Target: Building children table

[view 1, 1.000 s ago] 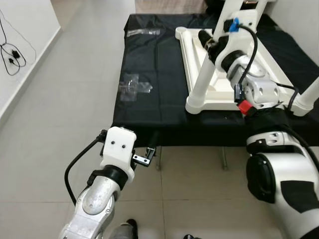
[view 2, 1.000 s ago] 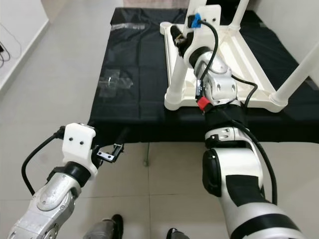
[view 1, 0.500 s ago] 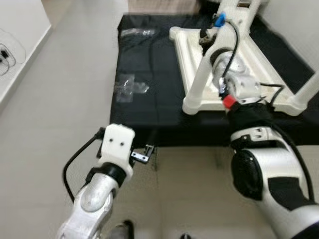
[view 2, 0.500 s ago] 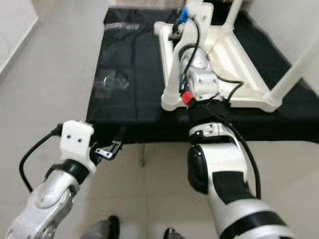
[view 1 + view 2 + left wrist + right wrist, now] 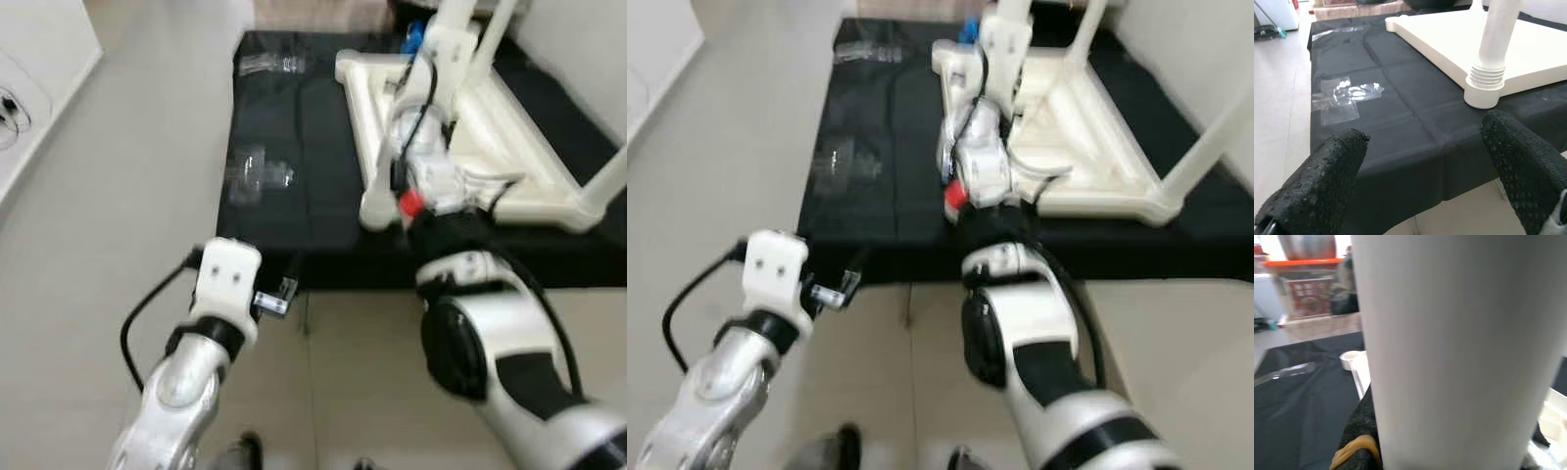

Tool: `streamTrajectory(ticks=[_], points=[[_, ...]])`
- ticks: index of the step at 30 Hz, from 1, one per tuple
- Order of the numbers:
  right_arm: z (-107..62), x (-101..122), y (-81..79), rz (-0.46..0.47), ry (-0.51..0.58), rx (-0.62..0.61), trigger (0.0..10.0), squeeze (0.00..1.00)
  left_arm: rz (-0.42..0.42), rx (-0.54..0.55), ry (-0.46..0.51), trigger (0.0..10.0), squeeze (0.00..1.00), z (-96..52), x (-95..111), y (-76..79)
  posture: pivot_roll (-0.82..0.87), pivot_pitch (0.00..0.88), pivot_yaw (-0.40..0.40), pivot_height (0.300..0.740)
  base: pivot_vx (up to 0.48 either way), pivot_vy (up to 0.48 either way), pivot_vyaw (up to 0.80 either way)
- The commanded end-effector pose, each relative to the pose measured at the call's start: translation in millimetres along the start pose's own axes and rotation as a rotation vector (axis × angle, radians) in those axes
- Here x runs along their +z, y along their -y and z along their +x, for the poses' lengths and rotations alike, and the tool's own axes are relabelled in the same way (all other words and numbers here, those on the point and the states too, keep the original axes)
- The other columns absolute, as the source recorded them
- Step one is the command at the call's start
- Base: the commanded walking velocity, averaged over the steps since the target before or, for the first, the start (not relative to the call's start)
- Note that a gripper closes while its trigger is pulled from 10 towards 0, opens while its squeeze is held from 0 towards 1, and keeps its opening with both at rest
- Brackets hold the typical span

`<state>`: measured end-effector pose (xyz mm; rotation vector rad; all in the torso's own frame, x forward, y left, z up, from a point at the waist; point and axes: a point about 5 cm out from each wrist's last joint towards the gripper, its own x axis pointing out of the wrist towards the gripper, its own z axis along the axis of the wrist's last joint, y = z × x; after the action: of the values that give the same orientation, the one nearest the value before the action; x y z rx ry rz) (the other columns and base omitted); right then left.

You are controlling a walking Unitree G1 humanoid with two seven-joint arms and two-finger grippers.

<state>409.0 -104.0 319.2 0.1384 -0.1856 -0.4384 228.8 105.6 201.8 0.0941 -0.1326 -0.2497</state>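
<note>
Right gripper (image 5: 1371,440): jaws clamping white leg (image 5: 1459,347) of upturned table (image 5: 509,147) | Left gripper (image 5: 1420,161): jaws gaping wide, hovering near counter (image 5: 294,196) edge

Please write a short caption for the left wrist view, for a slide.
Open left gripper facing the black cloth, with the white tabletop, one screwed-in leg and clear tape strips.

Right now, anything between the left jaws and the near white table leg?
Nothing visible. The left gripper hangs open off the front edge of the black cloth; only bare cloth lies before the white threaded table leg.
</note>
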Motion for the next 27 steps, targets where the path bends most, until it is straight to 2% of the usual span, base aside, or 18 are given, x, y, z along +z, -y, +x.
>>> streamTrajectory(ticks=[1,8,14,27], points=[[-1.5,-55.2,15.8,-0.042,-0.218,-0.09,10.0,0.0,0.009,-0.004,0.005,10.0,0.0,-0.7,1.3,0.6,0.13,0.22,-0.058,0.74,0.0,0.0,0.0],[-6.4,-60.3,10.5,-0.038,-0.252,-0.206,10.0,0.0,0.008,0.002,0.009,10.0,0.0,-1.0,2.4,1.2,0.13,0.232,-0.07,0.74,0.0,0.0,0.0],[-10.7,-59.7,5.7,-0.031,-0.265,-0.255,10.0,0.0,0.005,0.002,0.011,10.0,0.0,-0.8,2.9,2.2,0.12,0.238,-0.076,0.74,0.0,0.0,0.0],[-25.2,-46.5,-11.7,0.114,-0.315,-0.439,10.0,0.0,0.002,0.013,0.018,10.0,0.0,0.8,4.3,2.2,0.14,0.251,-0.088,0.74,0.0,0.0,0.0]])
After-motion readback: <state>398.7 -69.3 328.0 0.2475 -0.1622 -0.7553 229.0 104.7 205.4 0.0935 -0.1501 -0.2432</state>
